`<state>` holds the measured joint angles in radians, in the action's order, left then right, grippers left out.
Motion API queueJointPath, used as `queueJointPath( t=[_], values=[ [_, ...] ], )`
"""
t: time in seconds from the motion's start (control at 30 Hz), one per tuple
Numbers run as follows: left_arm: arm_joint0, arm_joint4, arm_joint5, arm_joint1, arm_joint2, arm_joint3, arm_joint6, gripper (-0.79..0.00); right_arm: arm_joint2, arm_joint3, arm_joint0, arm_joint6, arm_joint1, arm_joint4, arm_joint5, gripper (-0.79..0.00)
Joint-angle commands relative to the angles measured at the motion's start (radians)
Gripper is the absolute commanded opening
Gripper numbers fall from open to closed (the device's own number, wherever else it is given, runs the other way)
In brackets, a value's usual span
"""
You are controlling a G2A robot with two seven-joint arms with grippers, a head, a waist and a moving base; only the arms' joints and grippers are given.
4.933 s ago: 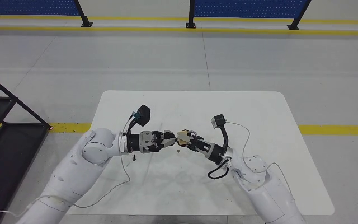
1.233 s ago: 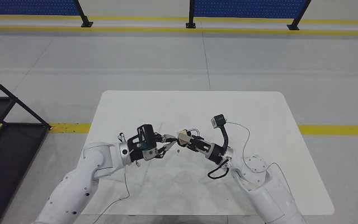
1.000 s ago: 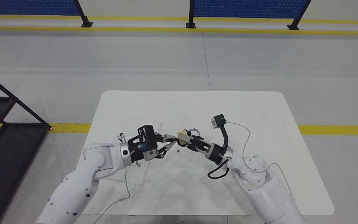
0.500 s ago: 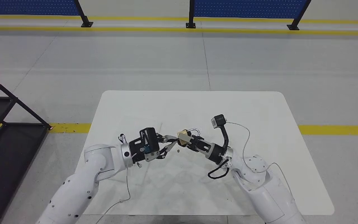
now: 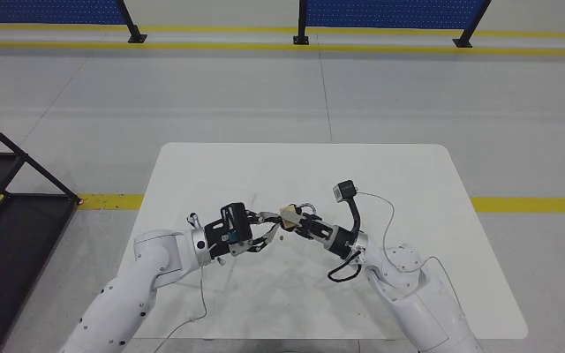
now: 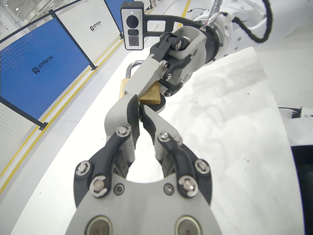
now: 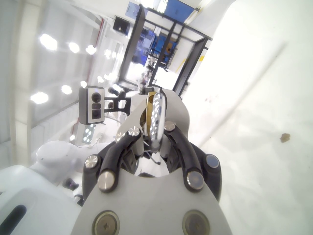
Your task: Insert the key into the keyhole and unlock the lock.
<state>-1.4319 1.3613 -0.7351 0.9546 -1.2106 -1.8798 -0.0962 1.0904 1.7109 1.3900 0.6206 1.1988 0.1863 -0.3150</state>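
A brass padlock (image 5: pixel 288 213) with a silver shackle (image 5: pixel 305 208) hangs above the middle of the white table (image 5: pixel 397 176), with my right gripper (image 5: pixel 295 221) shut on its body. In the right wrist view the shackle (image 7: pixel 156 116) sits edge-on between the fingers. My left gripper (image 5: pixel 269 229) comes in from the left. In the left wrist view its black pads (image 6: pixel 133 113) are pressed together, tips against the padlock's (image 6: pixel 149 95) underside. The key is hidden between those pads.
The two grippers meet tip to tip above the table's centre. A black frame (image 5: pixel 26 176) stands off the table's left side. Blue barriers (image 5: pixel 388 12) line the floor behind. A small brown speck (image 7: pixel 285 137) lies on the table.
The left wrist has rolled, bringing its camera from the far side to above the wrist, and the left elbow has dropped toward the near edge. The left fingertips stay at the padlock. The right arm is still.
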Motion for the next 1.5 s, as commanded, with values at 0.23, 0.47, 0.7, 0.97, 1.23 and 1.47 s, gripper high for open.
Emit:
queueJointPath(
  t=[0.23, 0.47, 0.7, 0.97, 1.23, 1.47],
  values=[
    [-0.084, -0.028, 0.032, -0.016, -0.135, -0.015, -0.038, 0.000, 0.000, 0.000, 0.000, 0.000, 0.000, 0.000, 0.000, -0.785],
    [-0.166, -0.079, 0.026, -0.029, -0.276, -0.018, -0.088, 0.000, 0.000, 0.000, 0.000, 0.000, 0.000, 0.000, 0.000, -0.785],
    [-0.188, -0.120, 0.007, -0.032, -0.313, -0.006, -0.075, 0.000, 0.000, 0.000, 0.000, 0.000, 0.000, 0.000, 0.000, -0.785],
    [-0.188, -0.120, 0.007, -0.032, -0.313, -0.006, -0.075, 0.000, -0.018, 0.024, 0.006, -0.078, -0.003, -0.223, 0.129, -0.785],
    [-0.188, -0.120, 0.007, -0.032, -0.313, -0.006, -0.075, 0.000, -0.143, -0.005, -0.041, -0.114, 0.016, -0.419, 0.337, -0.785],
    [-0.188, -0.120, 0.007, -0.032, -0.313, -0.006, -0.075, 0.000, -0.219, -0.034, -0.089, -0.103, 0.031, -0.527, 0.450, -0.785]
  ],
)
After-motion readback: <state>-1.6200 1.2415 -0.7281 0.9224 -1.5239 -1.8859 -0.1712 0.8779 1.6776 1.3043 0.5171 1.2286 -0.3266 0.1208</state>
